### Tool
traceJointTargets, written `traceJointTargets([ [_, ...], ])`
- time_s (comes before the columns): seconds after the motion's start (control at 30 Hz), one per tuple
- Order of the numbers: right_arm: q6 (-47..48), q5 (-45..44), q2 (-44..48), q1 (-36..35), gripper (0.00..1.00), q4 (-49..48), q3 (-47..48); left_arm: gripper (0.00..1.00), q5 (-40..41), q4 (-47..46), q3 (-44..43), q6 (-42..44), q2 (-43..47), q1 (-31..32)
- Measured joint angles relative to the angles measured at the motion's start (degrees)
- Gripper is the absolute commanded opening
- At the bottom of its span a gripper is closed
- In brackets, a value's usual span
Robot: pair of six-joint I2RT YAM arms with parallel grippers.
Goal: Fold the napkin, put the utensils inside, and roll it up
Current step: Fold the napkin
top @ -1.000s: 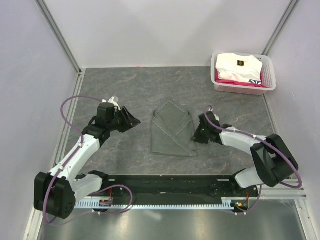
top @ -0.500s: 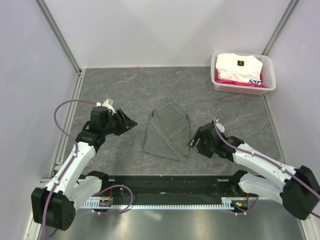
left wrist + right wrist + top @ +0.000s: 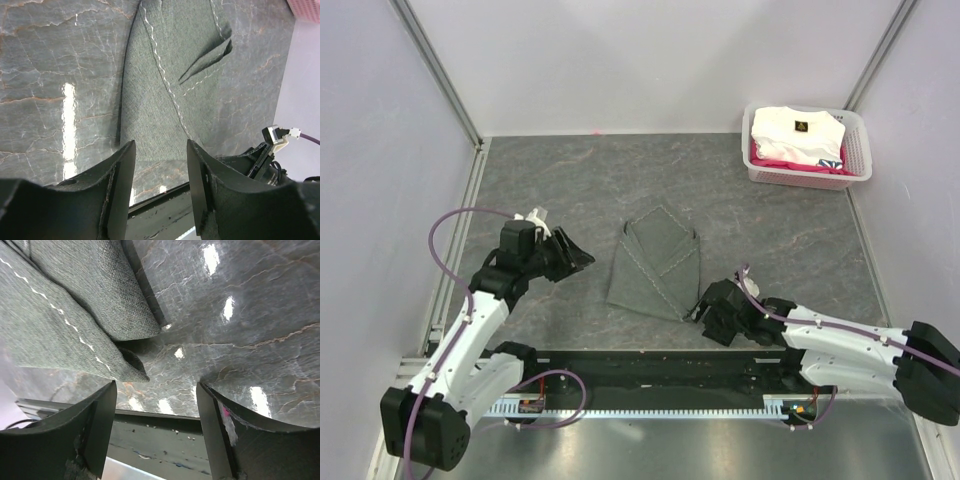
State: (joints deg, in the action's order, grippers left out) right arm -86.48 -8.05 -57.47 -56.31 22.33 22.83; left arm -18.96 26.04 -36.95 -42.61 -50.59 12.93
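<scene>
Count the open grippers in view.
2. The left gripper hangs left of the napkin, apart from it. The right gripper sits just off the napkin's near right corner, empty. None hidden.

We record that the napkin lies in folded layers, and no view shows what those folds cover. In the left wrist view its far end runs off the top edge. In the right wrist view the top and left edges cut it.

The logo on the white garment in the basket is too small to read. The pink item beneath the garment is mostly covered.

The top view's right edge clips the right arm at its elbow.

The fingers of the left gripper and the right gripper run off the bottom edge of their own wrist views.
</scene>
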Motion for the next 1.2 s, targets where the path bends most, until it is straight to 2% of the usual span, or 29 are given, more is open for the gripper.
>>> traceJointTargets([
  [0.73,-6.1,-0.8,-4.0,-0.5,0.43,-10.8,-3.1,0.52,-0.6,2.4,3.0,0.0,5.9,0.0],
  [1.03,-5.1,-0.3,-6.5,-0.5,0.30,-13.7,-3.3,0.52,-0.6,2.9,3.6,0.0,6.5,0.0],
  [1.13,-3.6,-0.2,-8.2,-0.5,0.23,-14.2,-2.3,0.52,-0.5,3.2,3.6,0.0,6.6,0.0],
  [1.2,-2.8,-0.2,-8.7,-0.5,0.15,-14.2,-2.1,0.52,-0.5,3.6,3.6,0.0,6.8,0.0],
])
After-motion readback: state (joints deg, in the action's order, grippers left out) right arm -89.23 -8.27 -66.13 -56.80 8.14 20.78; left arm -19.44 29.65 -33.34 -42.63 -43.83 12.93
